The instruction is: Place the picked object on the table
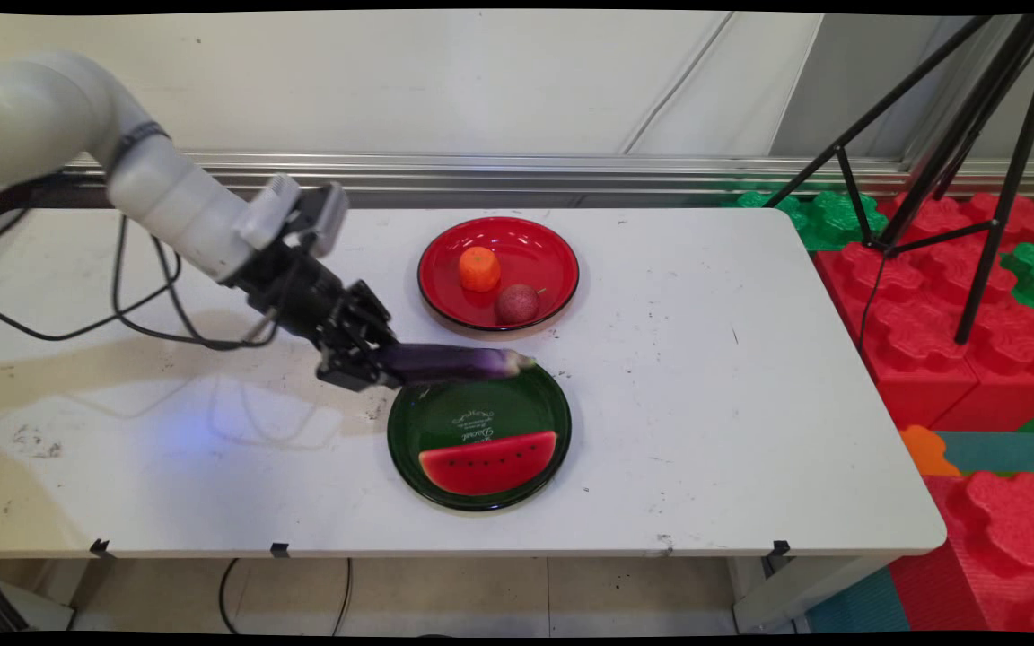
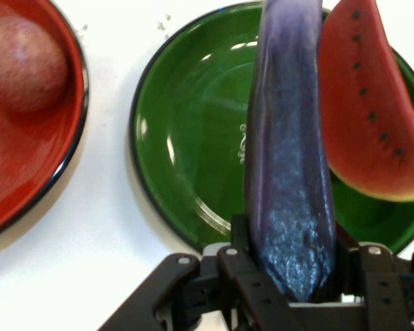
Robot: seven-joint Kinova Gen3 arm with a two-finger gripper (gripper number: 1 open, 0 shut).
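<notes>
1. Gripper (image 1: 372,359), black and two-fingered, is clamped on one end of a long purple toy eggplant (image 1: 459,362), held level above the far rim of the round green plate (image 1: 409,449).
2. That plate carries a red watermelon slice (image 1: 490,462); a round red plate (image 1: 553,251) behind it holds an orange fruit (image 1: 479,268) and a reddish ball (image 1: 517,303).
3. Gripped at one end only, the eggplant could sag or slip and knock the slice, I reckon.
4. White script on the green plate is too small to read.

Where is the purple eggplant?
The gripper holds the eggplant over the green plate's far rim, near the watermelon slice.
</notes>
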